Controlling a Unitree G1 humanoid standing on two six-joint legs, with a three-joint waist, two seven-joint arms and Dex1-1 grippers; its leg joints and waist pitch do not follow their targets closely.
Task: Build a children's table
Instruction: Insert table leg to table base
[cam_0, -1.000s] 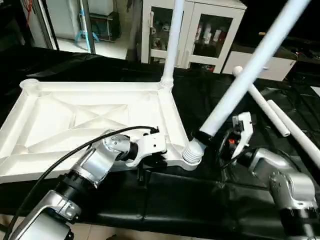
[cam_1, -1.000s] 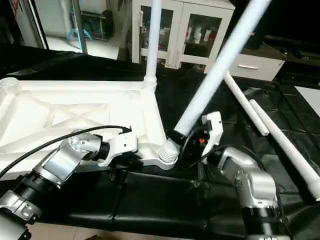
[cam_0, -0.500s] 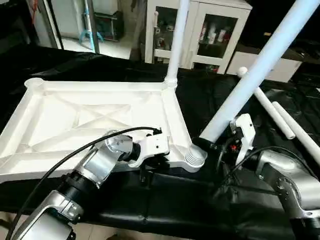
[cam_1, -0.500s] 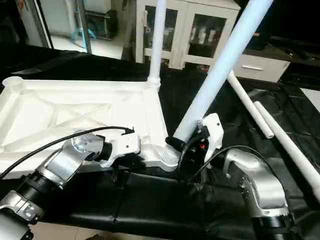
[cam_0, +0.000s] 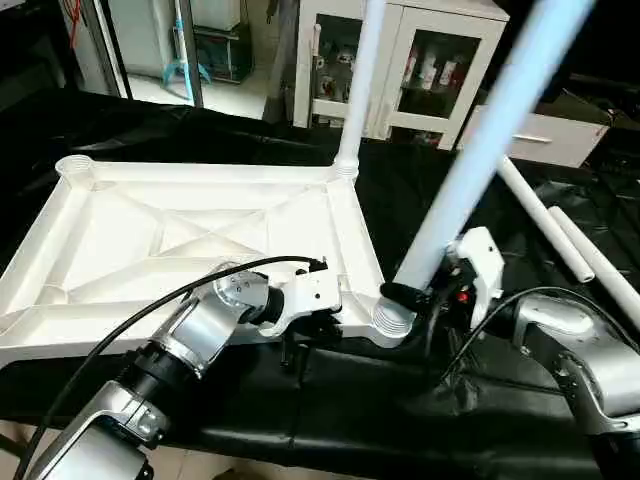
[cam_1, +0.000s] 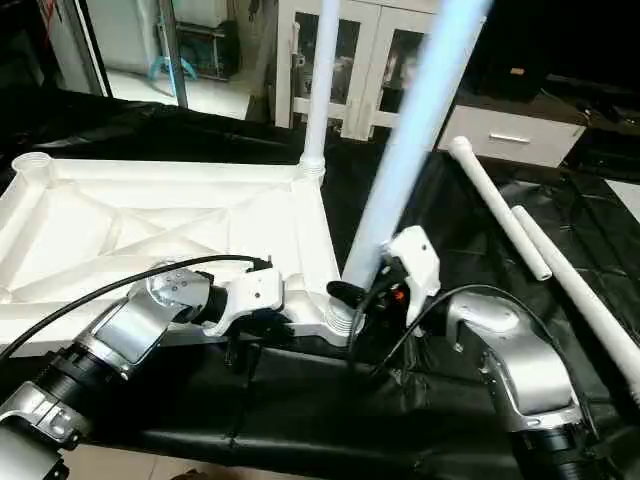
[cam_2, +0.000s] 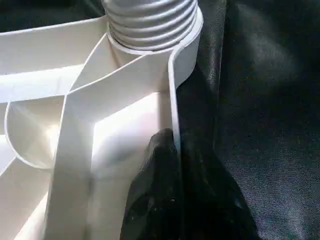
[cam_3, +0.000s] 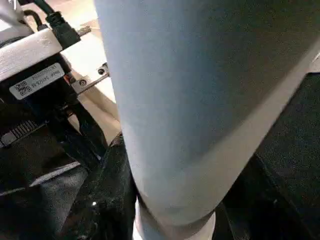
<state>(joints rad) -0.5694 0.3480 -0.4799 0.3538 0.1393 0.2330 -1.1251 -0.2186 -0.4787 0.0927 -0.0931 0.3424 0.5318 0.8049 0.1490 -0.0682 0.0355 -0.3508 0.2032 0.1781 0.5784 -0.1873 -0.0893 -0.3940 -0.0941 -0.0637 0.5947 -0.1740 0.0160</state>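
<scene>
Tabletop (cam_0: 180, 235) lay upside down on the black cloth (cam_0: 380, 400), ribbed underside up. One leg (cam_0: 360, 85) stood upright in the far corner socket. The left gripper (cam_2: 175, 165) was clamped shut on the top's near rim, just beside the threaded near corner socket (cam_2: 150, 22). The right gripper (cam_0: 415, 300) gripped a second leg (cam_0: 480, 150) at its lower end, and that leg leaned over this socket. Two more legs (cam_0: 550, 230) lay on the cloth to the right.
</scene>
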